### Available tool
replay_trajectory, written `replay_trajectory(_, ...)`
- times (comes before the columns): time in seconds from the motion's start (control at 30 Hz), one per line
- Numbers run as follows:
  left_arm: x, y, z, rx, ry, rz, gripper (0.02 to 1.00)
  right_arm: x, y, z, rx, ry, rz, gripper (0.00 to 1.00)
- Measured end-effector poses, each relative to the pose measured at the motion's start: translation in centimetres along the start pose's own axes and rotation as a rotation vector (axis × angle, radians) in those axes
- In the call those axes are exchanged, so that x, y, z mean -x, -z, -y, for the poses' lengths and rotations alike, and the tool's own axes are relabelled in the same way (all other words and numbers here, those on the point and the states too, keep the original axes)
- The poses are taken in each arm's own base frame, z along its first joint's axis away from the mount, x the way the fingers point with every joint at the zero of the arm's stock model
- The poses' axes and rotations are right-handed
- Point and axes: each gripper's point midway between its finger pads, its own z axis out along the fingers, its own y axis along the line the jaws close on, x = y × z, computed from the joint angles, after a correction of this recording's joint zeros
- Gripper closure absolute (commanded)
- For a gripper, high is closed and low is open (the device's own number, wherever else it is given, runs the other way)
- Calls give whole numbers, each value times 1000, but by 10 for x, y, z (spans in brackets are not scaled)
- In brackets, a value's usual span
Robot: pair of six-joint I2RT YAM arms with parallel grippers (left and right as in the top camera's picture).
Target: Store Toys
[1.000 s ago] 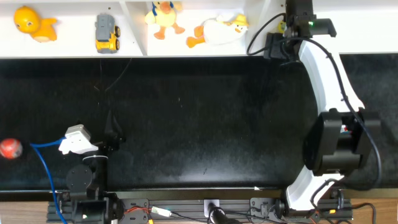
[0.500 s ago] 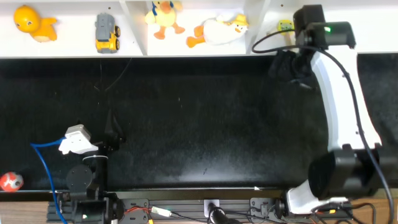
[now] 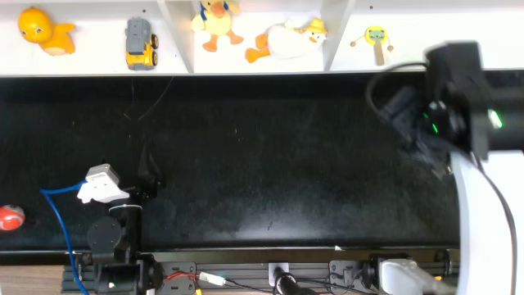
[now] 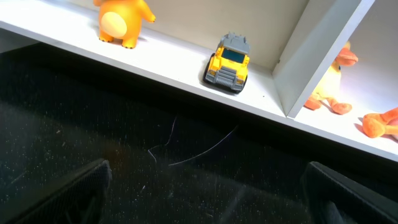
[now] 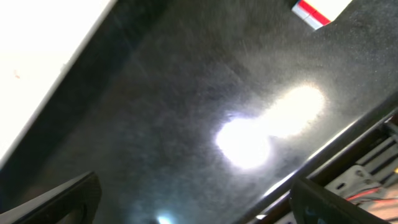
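Lower left, the left arm sits folded, left gripper spread and empty; a red ball lies at the left edge. The right gripper (raised, mid-right) gapes empty. A truck and an orange duck stand on the top shelf.

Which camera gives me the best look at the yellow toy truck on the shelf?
The left wrist view: the toy truck sits large and front-on beside the white divider. The top view has the toy truck small, from above, sharing the left compartment with the orange duck. The right wrist view faces the black tabletop.
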Motion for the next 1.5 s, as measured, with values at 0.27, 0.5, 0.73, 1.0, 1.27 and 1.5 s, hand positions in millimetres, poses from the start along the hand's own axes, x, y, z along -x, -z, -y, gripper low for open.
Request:
replay_trajectory(0.27, 0, 0, 0, 0, 0, 0, 20, -6, 35, 39, 55, -103, 165, 3)
replay_trajectory(0.5, 0, 0, 0, 0, 0, 0, 20, 1, -11, 80, -165, -202, 151, 5)
replay_trajectory(0.73, 0, 0, 0, 0, 0, 0, 20, 42, -58, 106, -261, -342, 132, 3)
replay_trajectory(1.0, 0, 0, 0, 0, 0, 0, 20, 81, -97, 138, -317, -407, 75, 5)
replay_trajectory(1.27, 0, 0, 0, 0, 0, 0, 20, 103, -137, 151, -345, -402, 21, 3)
replay_trajectory(1.5, 0, 0, 0, 0, 0, 0, 20, 115, -164, 149, -347, -389, 5, 3)
